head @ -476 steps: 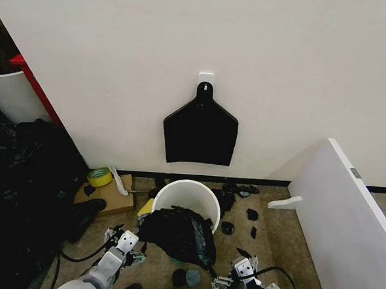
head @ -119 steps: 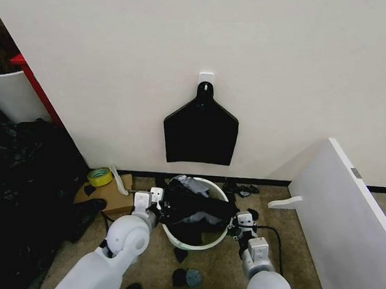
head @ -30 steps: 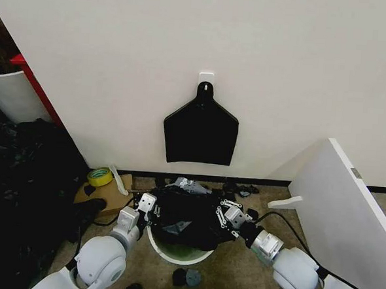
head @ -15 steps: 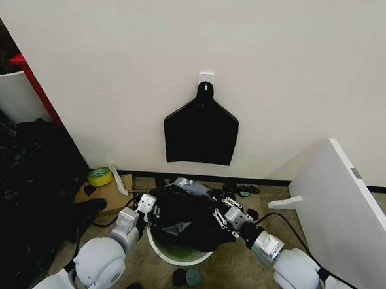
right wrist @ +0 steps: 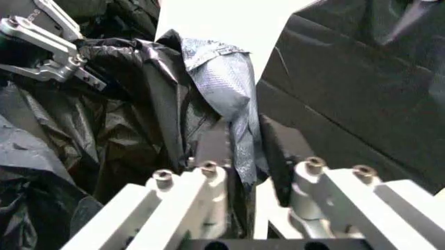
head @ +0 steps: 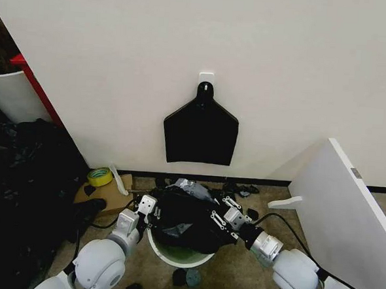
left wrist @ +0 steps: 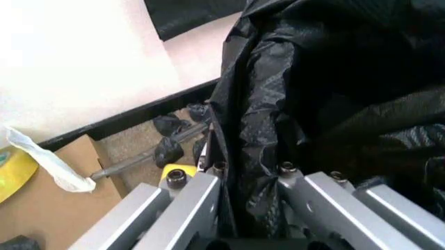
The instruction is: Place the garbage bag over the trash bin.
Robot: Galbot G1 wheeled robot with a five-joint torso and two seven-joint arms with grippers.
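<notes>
Near rim of trash bin [head: 173, 260] bare, greenish inside showing. Left gripper [head: 151, 209] pinches garbage bag [head: 185, 219] at bin's left edge; right gripper [head: 218, 219] pinches bag fold at right, film between pads in both wrist views. Bag bunched over far half of bin. Since a second ago bag barely shifted, slightly tauter; near edge still uncovered. Bag bundle [head: 200, 133] on far wall.

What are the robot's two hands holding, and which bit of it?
Both hold the garbage bag above the trash bin. The left gripper pinches a bunched fold at its left edge; the right gripper pinches a fold at its right edge.
</notes>
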